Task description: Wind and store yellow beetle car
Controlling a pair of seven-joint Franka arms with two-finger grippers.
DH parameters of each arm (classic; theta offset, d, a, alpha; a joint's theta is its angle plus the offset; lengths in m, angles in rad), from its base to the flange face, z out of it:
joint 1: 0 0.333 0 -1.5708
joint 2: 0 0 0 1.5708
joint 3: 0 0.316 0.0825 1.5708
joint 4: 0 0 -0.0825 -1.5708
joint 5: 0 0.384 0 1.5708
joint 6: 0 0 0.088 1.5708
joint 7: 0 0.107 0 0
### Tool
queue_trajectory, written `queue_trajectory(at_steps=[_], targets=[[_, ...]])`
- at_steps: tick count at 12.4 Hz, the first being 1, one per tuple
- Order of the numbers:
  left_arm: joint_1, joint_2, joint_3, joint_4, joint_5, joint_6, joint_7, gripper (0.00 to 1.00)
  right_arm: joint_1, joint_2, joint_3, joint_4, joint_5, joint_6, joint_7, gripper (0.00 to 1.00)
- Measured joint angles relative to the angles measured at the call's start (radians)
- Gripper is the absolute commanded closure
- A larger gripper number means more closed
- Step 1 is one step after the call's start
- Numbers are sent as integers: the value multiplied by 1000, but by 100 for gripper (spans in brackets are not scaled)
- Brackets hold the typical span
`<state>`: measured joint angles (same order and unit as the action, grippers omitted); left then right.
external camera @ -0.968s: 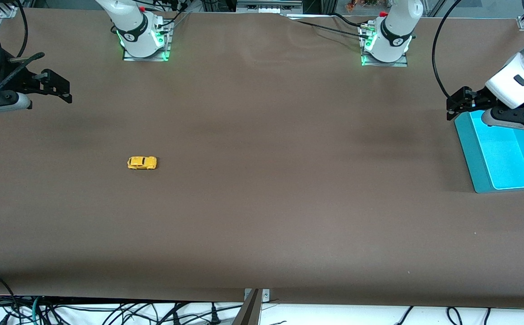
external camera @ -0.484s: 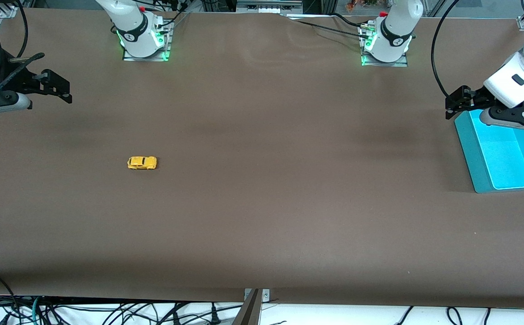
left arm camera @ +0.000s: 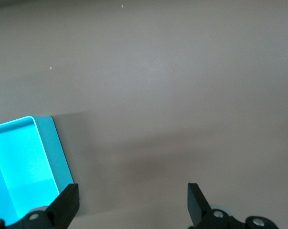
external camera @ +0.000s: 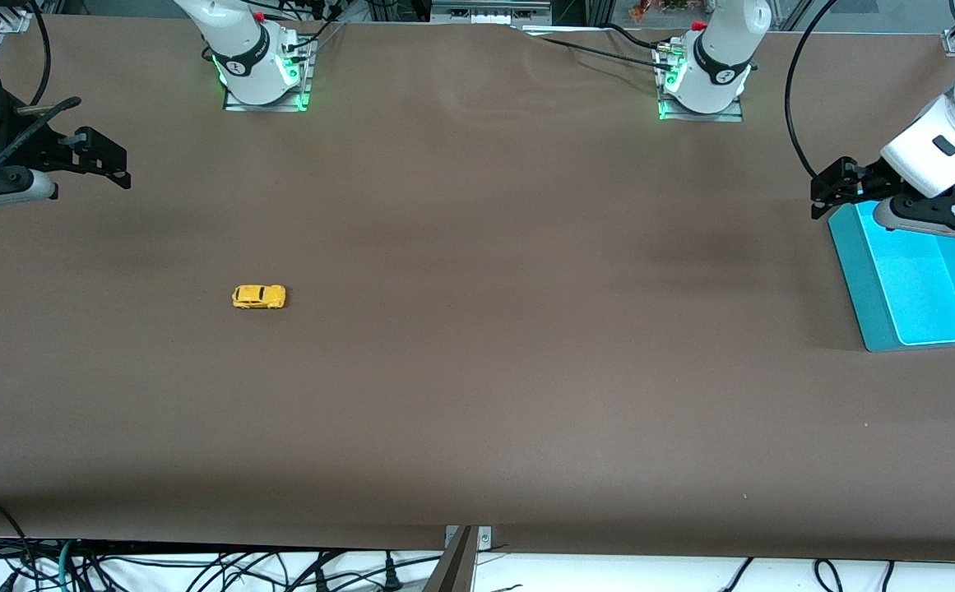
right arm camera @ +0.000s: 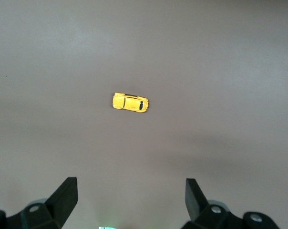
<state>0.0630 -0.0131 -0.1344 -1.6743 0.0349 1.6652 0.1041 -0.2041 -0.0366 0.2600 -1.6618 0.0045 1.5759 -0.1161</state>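
Resting untouched – yellow beetle car point(external camera: 259, 297), seemingly upright.

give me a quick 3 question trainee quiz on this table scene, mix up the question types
1. True or false: the yellow beetle car sits inside the teal bin.
2. Multiple choice: the left end effector is
A. shut on the car
B. open over the bin's edge
C. resting on the car
3. Fill in: the right end effector is open and holds ____.

Key
1. False: the car stands on the bare brown table, toward the right arm's end, while the bin is at the left arm's end.
2. B
3. nothing; in the right wrist view the car lies on the table, apart from its fingers.
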Motion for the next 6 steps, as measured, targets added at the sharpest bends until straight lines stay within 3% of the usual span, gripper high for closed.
queue_trajectory(at_steps=[6], targets=[[0,7,0,13,0,-8,0,0,2,0,2,0,-1,-1,0,0]])
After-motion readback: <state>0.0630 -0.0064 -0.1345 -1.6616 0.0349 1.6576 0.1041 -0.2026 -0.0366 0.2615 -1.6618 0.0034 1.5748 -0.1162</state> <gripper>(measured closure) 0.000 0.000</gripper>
